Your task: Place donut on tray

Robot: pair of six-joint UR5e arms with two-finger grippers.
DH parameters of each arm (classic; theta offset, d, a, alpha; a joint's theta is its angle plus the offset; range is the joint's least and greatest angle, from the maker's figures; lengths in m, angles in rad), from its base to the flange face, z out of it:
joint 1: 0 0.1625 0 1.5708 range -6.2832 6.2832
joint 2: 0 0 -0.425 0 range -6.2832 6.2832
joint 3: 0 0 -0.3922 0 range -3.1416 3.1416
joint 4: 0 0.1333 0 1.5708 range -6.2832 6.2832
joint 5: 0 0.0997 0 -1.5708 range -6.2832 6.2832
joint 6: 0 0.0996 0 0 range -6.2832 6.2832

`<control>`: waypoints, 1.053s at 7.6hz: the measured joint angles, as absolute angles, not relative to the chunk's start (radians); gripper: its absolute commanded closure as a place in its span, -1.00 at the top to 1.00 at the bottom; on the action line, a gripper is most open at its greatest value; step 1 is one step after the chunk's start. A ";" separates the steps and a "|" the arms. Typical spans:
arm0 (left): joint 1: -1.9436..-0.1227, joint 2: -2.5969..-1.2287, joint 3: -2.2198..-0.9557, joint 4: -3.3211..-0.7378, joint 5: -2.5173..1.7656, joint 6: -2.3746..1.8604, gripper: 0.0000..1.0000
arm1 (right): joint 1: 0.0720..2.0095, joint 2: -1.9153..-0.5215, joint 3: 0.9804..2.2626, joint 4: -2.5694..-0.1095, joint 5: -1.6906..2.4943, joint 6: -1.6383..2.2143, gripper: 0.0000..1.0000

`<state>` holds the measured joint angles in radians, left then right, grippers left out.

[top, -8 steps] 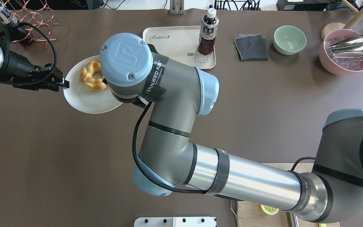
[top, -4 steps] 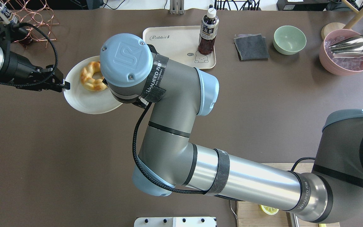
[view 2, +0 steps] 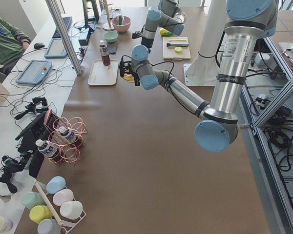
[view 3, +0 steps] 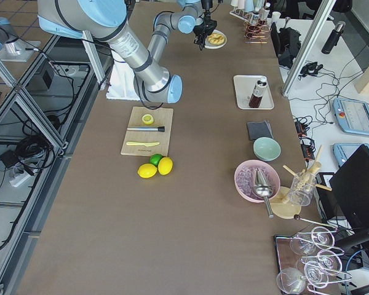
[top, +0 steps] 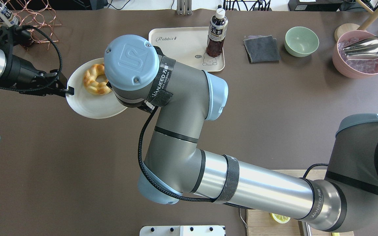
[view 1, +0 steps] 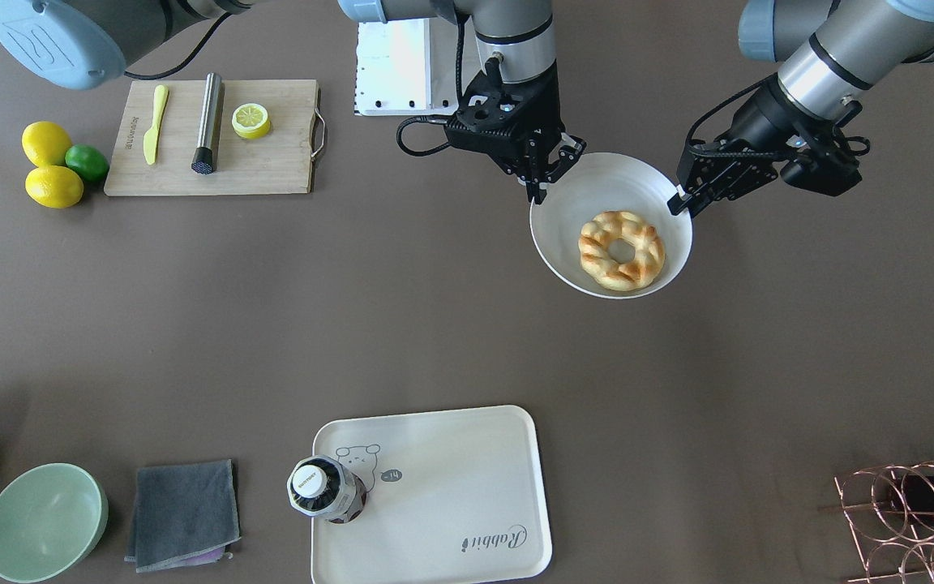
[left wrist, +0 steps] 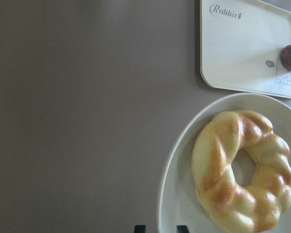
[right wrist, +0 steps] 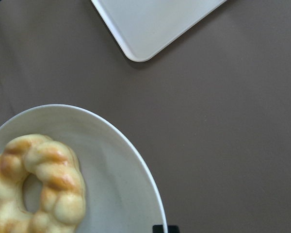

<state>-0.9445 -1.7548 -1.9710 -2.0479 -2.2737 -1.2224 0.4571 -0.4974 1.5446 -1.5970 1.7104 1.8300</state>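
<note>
A: Donut (view 1: 622, 251)?
B: Golden braided ring, glossy with pale patches, lying flat on the white plate (view 1: 597, 182).
A: Surface?
B: Brown table (view 1: 402, 324). Front view: tray (view 1: 467, 478) at the plate's 7 o'clock, well apart, bare tabletop between. Bottle (view 1: 326, 489) stands in the tray's corner.
A: Jaws?
B: Right gripper (view 1: 544, 174) pinches the rim at 10 o'clock. Left gripper (view 1: 680, 203) is narrow, straddling the rim at 2.

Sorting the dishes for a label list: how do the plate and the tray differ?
The plate is round and plain; the tray is rectangular, with a bear drawing and "Rabbit" script. The plate holds the donut; the tray holds a bottle. Both are pale, with raised rims.
</note>
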 measured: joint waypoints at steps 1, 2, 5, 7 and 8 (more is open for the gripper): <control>-0.944 -1.755 -1.971 -2.048 -2.273 -1.223 -0.96 | 0.457 -0.497 1.546 -1.597 1.710 1.830 -1.00; -0.944 -1.755 -1.971 -2.048 -2.273 -1.223 -1.00 | 0.457 -0.498 1.547 -1.597 1.710 1.830 -1.00; -0.943 -1.754 -1.970 -2.047 -2.273 -1.223 -1.00 | 0.458 -0.501 1.549 -1.594 1.710 1.830 -0.26; -0.943 -1.753 -1.970 -2.046 -2.274 -1.223 -1.00 | 0.462 -0.502 1.565 -1.592 1.710 1.830 1.00; -0.943 -1.754 -1.969 -2.046 -2.274 -1.228 -1.00 | 0.467 -0.507 1.576 -1.591 1.711 1.827 1.00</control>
